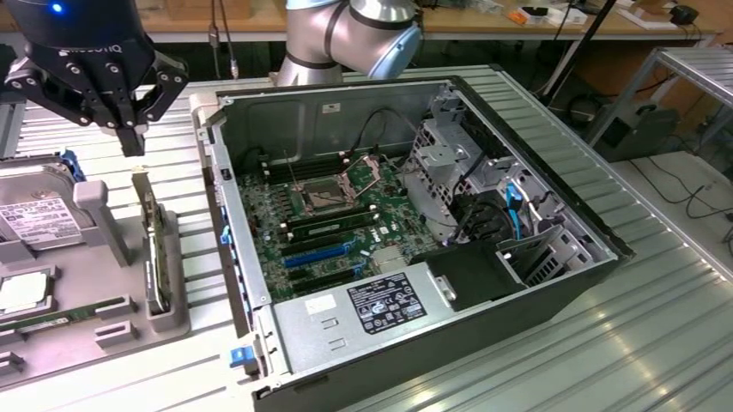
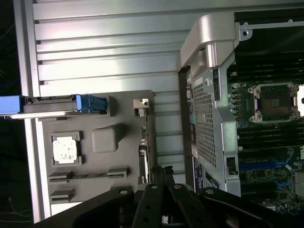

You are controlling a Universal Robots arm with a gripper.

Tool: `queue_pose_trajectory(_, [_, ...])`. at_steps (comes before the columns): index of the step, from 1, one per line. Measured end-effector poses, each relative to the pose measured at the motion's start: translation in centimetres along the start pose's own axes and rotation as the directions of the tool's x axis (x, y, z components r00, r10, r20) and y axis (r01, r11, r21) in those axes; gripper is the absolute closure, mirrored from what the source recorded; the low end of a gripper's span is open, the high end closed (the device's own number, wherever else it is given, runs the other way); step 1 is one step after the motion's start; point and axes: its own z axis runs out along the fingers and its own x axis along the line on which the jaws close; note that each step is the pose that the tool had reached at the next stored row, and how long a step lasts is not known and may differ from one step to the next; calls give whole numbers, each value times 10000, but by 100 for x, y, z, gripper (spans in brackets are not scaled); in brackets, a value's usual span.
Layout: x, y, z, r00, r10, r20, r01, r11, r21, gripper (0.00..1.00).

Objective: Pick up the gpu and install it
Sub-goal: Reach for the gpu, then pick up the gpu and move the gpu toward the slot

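Gripper (image 1: 130, 144), closed and empty, hangs above the upright gpu (image 1: 149, 249), clear of the case (image 1: 516, 343).

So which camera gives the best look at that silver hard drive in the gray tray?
The exterior view: the hard drive turns its broad face with the white label toward that camera. In the wrist view the hard drive is seen edge-on, a thin strip with blue ends.
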Motion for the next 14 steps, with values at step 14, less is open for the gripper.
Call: queue_pose_trajectory(14, [156,-12,3,10000,-3,20,3,10000,-1,89])
